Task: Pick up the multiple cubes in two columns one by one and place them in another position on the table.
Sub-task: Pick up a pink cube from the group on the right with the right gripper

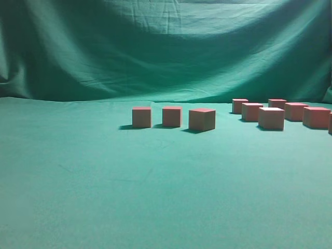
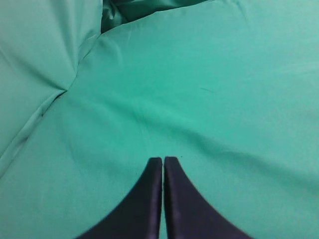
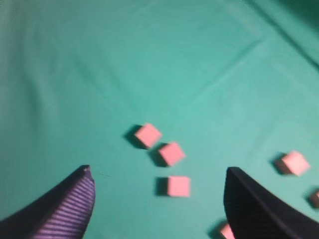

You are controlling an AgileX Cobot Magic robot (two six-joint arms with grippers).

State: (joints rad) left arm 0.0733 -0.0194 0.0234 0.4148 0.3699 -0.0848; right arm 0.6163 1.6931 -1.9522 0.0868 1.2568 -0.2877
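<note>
From the outside camera, the table [image 1: 104, 197] carries two groups of cubes: three moved cubes [image 1: 172, 116] stand in a loose row near the middle, and the remaining cubes [image 1: 280, 111] sit at about three o'clock from them in two short columns running away from the camera, with one more cut by the right edge. No arm shows in this view, so both claws are clear of the blocks. The left wrist camera shows the left claw [image 2: 163, 162] with its two dark fingers pressed together and nothing between them, hanging over bare cloth with no block in sight; it looks parked. The right wrist camera shows the right claw [image 3: 157, 199] with its fingers spread wide and empty, looking down from a height on the three moved cubes [image 3: 164, 157], which lie between the fingers and toward twelve o'clock, none touching a finger. Blurred blocks of the other group [image 3: 293, 163] lie at three o'clock, partly hidden behind the right finger. My reading is that three blocks are placed and the right arm is between a release and the next pick. The next move calls for swinging toward three o'clock, centring over the nearest block of the columns, squaring the fingers to its flat sides, and descending without nudging its close neighbours.
</note>
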